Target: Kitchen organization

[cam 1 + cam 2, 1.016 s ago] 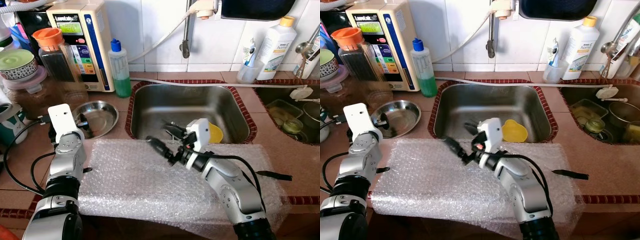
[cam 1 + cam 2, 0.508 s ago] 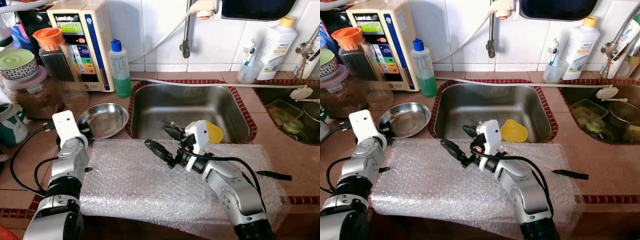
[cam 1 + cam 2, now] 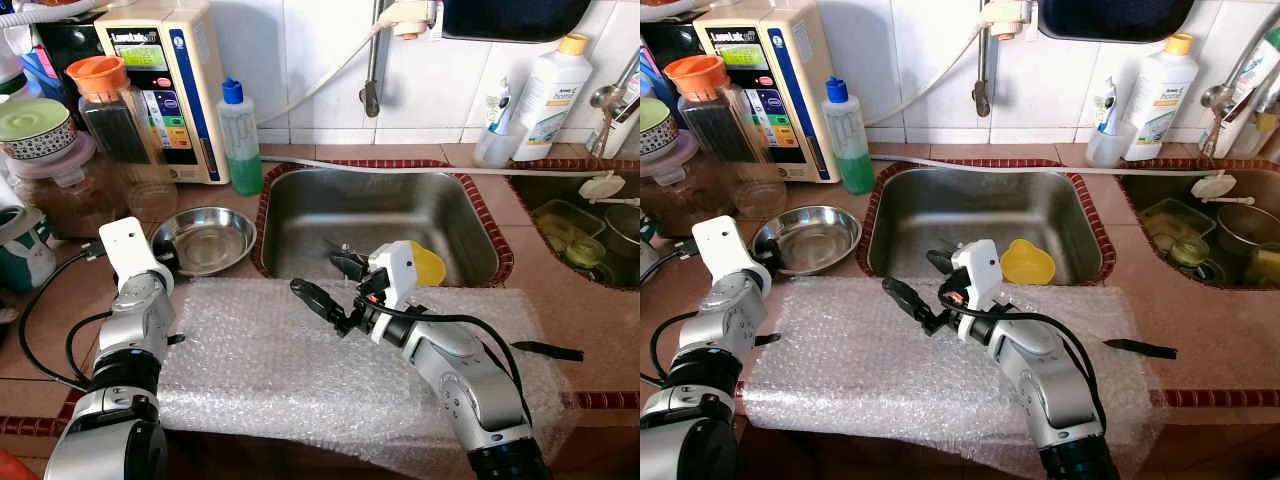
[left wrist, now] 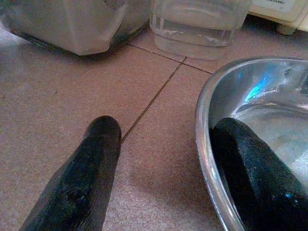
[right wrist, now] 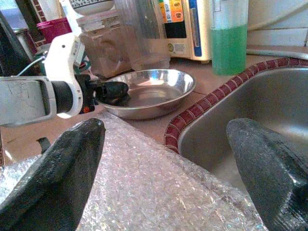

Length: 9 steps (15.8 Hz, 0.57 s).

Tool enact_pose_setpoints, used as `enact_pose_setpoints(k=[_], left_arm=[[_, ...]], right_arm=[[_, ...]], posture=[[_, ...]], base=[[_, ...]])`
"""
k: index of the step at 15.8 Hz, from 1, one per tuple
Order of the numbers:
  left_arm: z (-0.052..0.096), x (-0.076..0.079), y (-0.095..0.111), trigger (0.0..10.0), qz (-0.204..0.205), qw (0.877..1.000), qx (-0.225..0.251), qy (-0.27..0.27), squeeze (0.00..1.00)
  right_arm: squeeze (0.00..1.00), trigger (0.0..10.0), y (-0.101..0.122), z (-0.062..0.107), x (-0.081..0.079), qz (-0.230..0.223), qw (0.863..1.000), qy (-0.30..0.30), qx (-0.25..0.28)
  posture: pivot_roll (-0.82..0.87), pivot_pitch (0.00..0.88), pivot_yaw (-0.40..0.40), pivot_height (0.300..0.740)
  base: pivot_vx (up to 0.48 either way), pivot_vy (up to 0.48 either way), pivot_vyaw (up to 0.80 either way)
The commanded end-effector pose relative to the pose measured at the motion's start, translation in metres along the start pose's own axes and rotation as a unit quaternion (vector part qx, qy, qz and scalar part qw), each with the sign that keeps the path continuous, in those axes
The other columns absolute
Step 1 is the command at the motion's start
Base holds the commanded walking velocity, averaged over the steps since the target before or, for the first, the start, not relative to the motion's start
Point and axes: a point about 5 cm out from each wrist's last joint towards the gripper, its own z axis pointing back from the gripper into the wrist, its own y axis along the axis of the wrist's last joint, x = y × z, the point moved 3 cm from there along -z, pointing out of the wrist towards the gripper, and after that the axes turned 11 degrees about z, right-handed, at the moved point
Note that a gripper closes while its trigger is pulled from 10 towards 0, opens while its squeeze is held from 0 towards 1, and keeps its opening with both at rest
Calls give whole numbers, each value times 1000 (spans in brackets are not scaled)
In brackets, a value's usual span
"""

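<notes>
A shallow steel bowl (image 3: 207, 240) sits on the tiled counter left of the sink (image 3: 300, 215). My left gripper (image 4: 168, 178) is open at the bowl's near-left rim, straddling it: one finger (image 4: 255, 183) lies inside the bowl (image 4: 269, 96) and the other finger (image 4: 82, 183) rests outside on the tiles. My right gripper (image 3: 328, 282) hangs open and empty over the sink's front edge, above a sheet of bubble wrap (image 3: 270, 360), pointing towards the bowl (image 5: 149, 91). A yellow cup (image 3: 431, 266) lies in the sink behind the right wrist.
Jars (image 3: 110, 110), a water machine (image 3: 170, 80) and a green soap bottle (image 3: 240, 140) stand close behind the bowl. A tap (image 3: 372, 60) hangs over the sink. A second basin (image 3: 590, 225) with dishes is at the right. A black tool (image 3: 545, 351) lies on the right counter.
My left gripper has moved down a little at the bowl's rim, and the bowl has slid a little to the right. The right gripper has shifted only slightly.
</notes>
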Motion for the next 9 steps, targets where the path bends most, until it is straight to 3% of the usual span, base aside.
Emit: enact_pose_setpoints(k=[1, 8, 9], left_arm=[[0, -5, -8, 0, -5, 1000, -18, 7, 0], [1, -1, -9, 0, -16, 1000, -19, -8, 0], [1, 3, -7, 8157, -24, 999, -7, -19, 0]], right_arm=[[984, 10000, 3, -2, 3, 8, 1000, -4, 0], [980, 10000, 1, -1, 3, 13, 1000, -5, -5], [980, 10000, 1, -1, 4, 13, 1000, -5, -5]], posture=[[-35, 0, 44, 740], [-40, 0, 41, 740], [-40, 0, 40, 740]], base=[[0, 0, 0], [0, 0, 0], [0, 0, 0]])
